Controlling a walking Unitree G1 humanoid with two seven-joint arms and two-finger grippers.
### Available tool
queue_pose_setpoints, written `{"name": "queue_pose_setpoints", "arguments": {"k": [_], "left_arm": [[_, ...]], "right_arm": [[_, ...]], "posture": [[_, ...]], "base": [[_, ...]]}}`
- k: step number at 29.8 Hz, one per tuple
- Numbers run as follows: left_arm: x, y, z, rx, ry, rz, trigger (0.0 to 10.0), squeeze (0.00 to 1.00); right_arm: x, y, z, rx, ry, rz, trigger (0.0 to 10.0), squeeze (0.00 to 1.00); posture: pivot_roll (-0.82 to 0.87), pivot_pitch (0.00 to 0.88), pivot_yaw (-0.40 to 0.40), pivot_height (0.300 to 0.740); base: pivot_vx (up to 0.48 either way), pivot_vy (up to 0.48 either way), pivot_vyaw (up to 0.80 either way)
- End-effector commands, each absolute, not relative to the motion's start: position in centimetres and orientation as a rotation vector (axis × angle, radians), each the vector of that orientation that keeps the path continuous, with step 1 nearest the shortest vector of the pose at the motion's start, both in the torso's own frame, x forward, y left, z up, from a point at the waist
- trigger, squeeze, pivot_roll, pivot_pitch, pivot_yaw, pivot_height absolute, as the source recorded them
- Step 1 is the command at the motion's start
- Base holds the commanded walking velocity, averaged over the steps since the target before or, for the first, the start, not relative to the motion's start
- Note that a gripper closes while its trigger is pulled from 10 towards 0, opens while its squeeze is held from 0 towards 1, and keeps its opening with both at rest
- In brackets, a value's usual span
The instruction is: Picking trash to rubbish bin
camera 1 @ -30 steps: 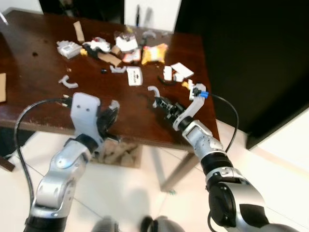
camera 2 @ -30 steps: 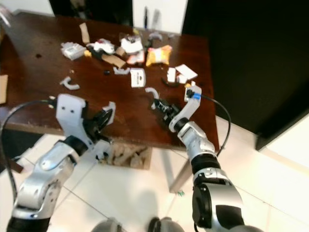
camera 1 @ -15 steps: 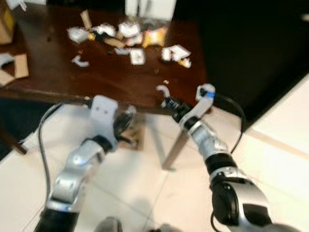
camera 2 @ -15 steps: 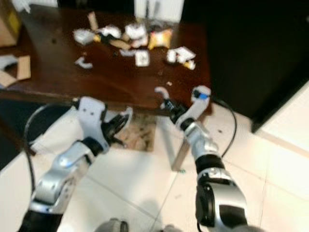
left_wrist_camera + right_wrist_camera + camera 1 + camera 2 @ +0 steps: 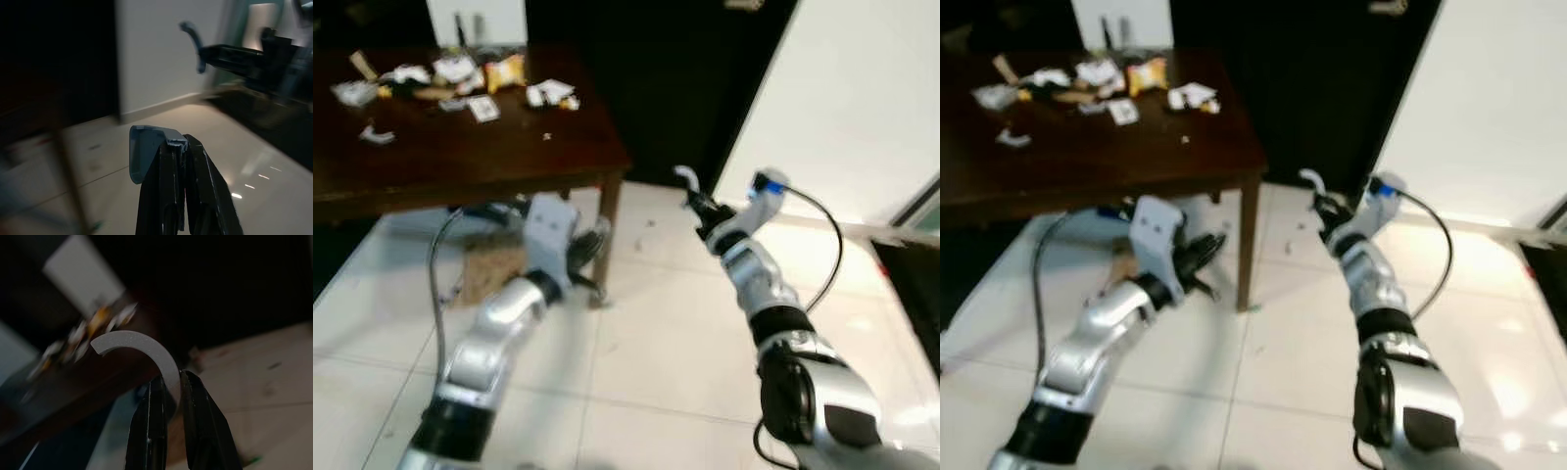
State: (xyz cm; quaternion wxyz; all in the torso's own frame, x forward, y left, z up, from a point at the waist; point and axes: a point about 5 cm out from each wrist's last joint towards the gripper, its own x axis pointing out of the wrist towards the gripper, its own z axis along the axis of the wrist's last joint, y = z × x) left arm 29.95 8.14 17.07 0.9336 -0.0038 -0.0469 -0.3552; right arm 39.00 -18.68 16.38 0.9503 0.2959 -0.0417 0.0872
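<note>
My right gripper (image 5: pixel 697 203) is held out over the tiled floor, shut on a curved white foam scrap (image 5: pixel 685 177); in the right wrist view that arc (image 5: pixel 134 343) sticks out from between the fingertips (image 5: pixel 157 382). My left gripper (image 5: pixel 595 238) hangs lower, beside the table leg, shut on a flat grey-white scrap (image 5: pixel 145 149) that is clearly seen in the left wrist view. More trash (image 5: pixel 460 76), papers and wrappers, lies scattered on the far part of the dark wooden table (image 5: pixel 480 157) at the left.
The table's corner leg (image 5: pixel 607 240) stands just behind my left gripper. A brown cardboard piece (image 5: pixel 487 268) lies on the floor under the table. A dark doorway (image 5: pixel 646 69) is ahead, a white wall (image 5: pixel 862 98) to the right. Pale tiled floor (image 5: pixel 656 352) spreads in front.
The whole view has swung right and pulled back from the table, which now sits at the upper left. Both grippers keep their scraps and are now over the floor.
</note>
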Motion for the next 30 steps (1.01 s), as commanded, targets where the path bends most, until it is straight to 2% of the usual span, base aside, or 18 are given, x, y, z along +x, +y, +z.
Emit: {"name": "queue_pose_setpoints", "arguments": {"k": [1, 16, 23, 29, 30], "left_arm": [[30.2, 8.1, 16.9, 0.0, -0.101, -0.727, 10.0, 0.0], [31.0, 8.1, 16.2, 0.008, -0.124, -0.726, 10.0, 0.0], [30.9, 7.8, 16.1, 0.015, -0.139, -0.74, 10.0, 0.0], [30.9, 7.7, 16.2, 0.018, -0.156, -0.743, 10.0, 0.0], [30.9, 7.6, 16.2, 0.016, -0.165, -0.742, 10.0, 0.0]], "right_arm": [[39.1, -18.4, 16.4, 0.61, -0.087, 0.168, 10.0, 0.0], [39.5, -19.6, 18.9, 0.522, -0.18, 0.111, 10.0, 0.0], [39.6, -21.1, 20.4, 0.471, -0.231, 0.036, 10.0, 0.0], [39.4, -23.0, 21.6, 0.407, -0.271, -0.053, 10.0, 0.0], [39.2, -24.0, 22.1, 0.368, -0.285, -0.098, 10.0, 0.0]], "posture": [[0.12, 0.0, -0.06, 0.74], [0.09, 0.0, -0.049, 0.74], [0.08, 0.0, -0.045, 0.74], [0.07, 0.0, -0.042, 0.74], [0.07, 0.0, -0.042, 0.74]], "base": [[0.0, 0.0, -0.8], [0.0, 0.0, -0.8], [0.0, 0.0, -0.8], [0.0, 0.0, -0.8], [0.0, 0.0, -0.8]]}}
